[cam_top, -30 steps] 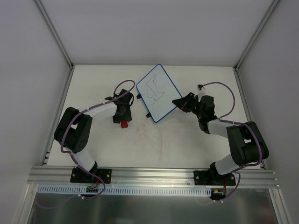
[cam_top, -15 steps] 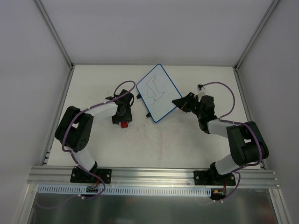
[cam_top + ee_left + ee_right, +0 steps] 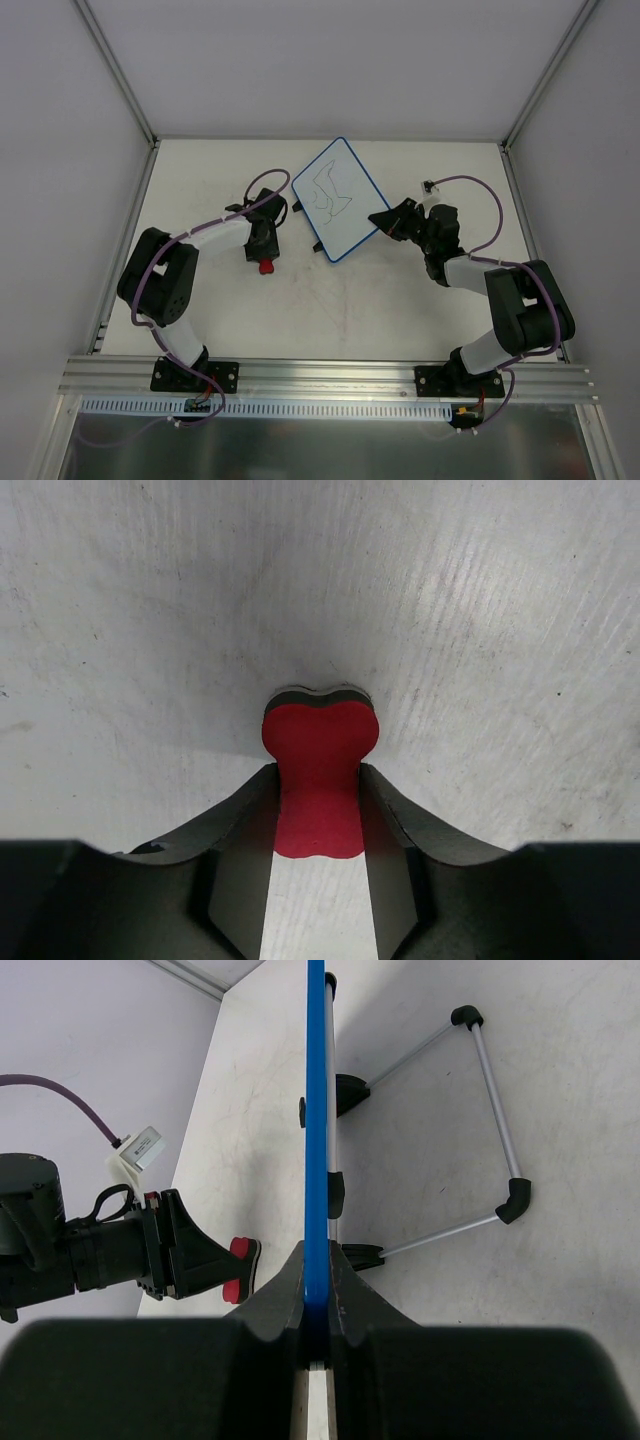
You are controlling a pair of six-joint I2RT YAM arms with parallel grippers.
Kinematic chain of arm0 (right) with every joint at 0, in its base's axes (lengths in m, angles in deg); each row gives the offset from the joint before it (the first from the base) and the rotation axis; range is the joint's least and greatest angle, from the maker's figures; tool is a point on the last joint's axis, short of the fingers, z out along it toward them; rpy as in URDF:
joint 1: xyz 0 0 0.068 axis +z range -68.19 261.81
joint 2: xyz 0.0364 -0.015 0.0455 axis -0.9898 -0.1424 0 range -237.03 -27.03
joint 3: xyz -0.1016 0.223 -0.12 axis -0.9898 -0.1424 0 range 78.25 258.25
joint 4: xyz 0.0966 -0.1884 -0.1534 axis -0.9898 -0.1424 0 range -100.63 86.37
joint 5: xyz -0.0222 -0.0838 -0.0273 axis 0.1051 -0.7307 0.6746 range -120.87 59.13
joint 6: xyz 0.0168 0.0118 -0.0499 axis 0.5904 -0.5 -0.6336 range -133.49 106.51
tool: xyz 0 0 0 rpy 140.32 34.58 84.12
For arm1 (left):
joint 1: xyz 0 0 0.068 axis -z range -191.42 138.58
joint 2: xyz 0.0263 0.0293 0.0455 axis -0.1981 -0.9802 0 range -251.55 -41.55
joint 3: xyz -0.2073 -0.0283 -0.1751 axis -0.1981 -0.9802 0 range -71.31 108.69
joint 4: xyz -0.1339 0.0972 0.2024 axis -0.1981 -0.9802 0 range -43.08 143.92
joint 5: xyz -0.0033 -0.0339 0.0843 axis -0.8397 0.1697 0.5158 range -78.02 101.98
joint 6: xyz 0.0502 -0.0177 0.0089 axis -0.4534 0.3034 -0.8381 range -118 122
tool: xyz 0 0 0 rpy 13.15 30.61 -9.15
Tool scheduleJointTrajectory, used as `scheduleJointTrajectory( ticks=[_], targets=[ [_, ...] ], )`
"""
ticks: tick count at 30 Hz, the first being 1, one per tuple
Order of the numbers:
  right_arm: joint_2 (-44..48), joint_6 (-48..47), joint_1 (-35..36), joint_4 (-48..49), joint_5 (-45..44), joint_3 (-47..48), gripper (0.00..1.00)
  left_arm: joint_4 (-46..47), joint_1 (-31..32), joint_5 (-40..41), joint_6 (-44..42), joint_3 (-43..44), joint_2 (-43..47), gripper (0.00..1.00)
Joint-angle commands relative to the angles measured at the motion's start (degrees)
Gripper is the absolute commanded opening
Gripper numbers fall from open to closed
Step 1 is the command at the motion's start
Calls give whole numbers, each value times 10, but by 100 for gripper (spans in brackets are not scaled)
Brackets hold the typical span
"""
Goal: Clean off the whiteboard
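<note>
Pale, scuffed table (image 3: 400, 300) sits boxed in by plain white walls (image 3: 330, 60) left, far and right; a silver aluminium rail (image 3: 330, 375) runs along the near edge.

Top cam: fixed, high behind the bases, looks down on the whole table (image 3: 400, 300) from far off. Left wrist cam: very close, looks down past its fingers (image 3: 240, 850) onto the red eraser (image 3: 320, 760). Right wrist cam: close, sights along the whiteboard (image 3: 316, 1110) edge toward the left gripper (image 3: 232, 1268). All three share the red eraser.
</note>
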Motion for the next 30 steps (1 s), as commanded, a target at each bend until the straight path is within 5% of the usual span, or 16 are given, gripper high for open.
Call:
scheduleJointTrajectory(
  ticks=[1, 6, 10, 15, 24, 30],
  targets=[
    [-6, -8, 5, -2, 30, 14, 0, -18, 6, 14, -3, 22, 13, 37],
    [2, -11, 5, -2, 22, 9, 0, -20, 5, 16, -3, 21, 3, 34],
    [0, -9, 5, -2, 24, 10, 0, -20, 5, 16, -1, 22, 10, 22],
    [-6, -12, 6, -2, 30, 14, 0, -19, 6, -2, -25, 44, 26, 23],
    [-8, -16, 6, -3, 40, 19, 0, -21, 4, -10, -76, 156, 17, 0],
    [-13, -18, 8, -3, 44, 24, 0, -19, -5, -62, -84, 273, -41, 0]
  ],
)
